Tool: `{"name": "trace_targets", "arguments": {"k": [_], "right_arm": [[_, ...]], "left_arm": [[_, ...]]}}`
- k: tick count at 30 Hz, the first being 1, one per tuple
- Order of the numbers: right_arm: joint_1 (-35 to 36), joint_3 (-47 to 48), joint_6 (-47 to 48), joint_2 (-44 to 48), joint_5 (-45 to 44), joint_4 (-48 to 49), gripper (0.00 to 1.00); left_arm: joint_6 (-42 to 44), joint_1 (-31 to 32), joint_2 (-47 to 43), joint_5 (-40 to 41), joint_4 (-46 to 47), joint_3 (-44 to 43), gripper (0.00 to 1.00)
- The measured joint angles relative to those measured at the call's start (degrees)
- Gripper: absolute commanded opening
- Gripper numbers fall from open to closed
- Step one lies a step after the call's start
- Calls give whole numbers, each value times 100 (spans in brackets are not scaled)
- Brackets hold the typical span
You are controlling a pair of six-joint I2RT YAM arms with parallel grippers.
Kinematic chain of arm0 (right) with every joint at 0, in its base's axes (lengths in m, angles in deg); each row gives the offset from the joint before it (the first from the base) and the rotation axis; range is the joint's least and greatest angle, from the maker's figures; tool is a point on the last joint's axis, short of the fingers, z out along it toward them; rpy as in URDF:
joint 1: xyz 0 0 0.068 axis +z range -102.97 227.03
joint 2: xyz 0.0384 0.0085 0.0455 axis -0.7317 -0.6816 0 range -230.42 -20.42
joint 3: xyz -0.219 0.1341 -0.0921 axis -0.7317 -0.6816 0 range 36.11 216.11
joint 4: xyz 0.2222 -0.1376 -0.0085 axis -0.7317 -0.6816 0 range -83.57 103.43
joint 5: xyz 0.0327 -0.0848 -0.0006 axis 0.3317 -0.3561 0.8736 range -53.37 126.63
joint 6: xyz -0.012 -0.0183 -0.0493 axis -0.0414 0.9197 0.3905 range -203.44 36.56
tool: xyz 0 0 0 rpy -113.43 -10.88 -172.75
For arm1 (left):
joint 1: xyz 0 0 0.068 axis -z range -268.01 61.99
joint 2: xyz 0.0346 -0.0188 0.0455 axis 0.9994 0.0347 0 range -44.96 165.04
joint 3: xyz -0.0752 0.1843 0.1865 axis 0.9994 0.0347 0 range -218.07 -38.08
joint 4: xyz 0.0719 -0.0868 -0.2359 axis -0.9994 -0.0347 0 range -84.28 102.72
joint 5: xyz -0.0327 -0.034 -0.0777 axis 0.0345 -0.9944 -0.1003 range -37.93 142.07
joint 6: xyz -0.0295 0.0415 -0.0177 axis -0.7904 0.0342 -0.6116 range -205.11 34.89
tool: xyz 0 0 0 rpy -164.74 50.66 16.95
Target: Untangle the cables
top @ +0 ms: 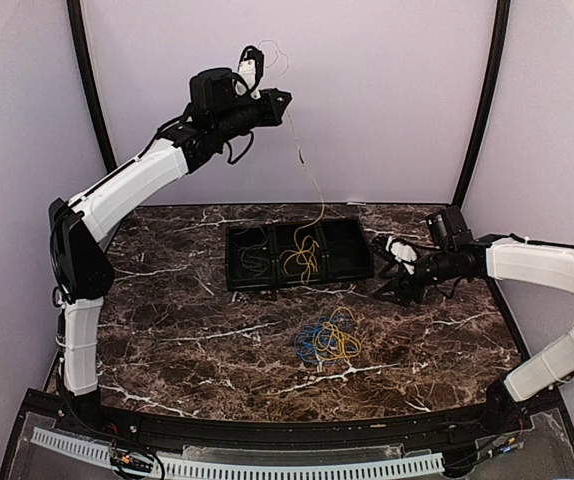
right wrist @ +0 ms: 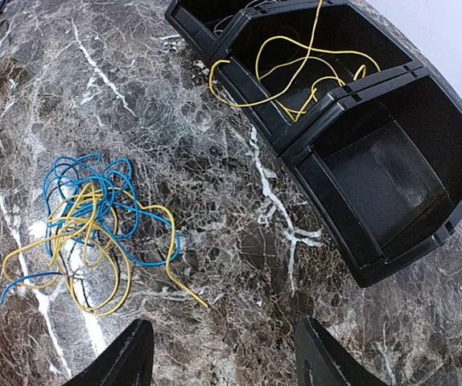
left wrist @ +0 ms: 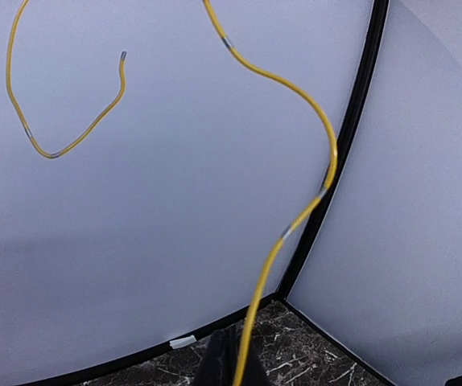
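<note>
left arm (top: 132,190): base at near-left corner, lower link upright, white forearm slopes up and to the right, elbow bent.
left wrist: raised high, highest part of the rig, pointing right.
left gripper (top: 283,102): jaws closed, pinching a yellow cable (left wrist: 327,153); exact contact point probably at the fingertips, too small to confirm from the top view.
right arm (top: 532,265): base at near-right corner, lower link leans out to the right, elbow folded, white forearm runs level to the left.
right wrist: held low, tilted slightly down, facing left.
right gripper (right wrist: 224,323): jaws apart, both dark fingers visible, nothing between them.
</note>
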Motion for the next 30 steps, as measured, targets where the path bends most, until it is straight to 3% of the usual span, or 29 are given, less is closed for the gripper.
{"name": "trace_targets", "arguments": {"k": [14, 23, 30], "right_arm": [[0, 0, 26, -61, 2, -2, 62], [0, 2, 26, -105, 0, -17, 62], [0, 2, 44, -146, 0, -35, 62]], "left_arm": [[450, -33, 133, 214, 730, 66, 0], [708, -63, 433, 387, 1342, -479, 0], [734, -70, 424, 278, 1432, -203, 0]]}}
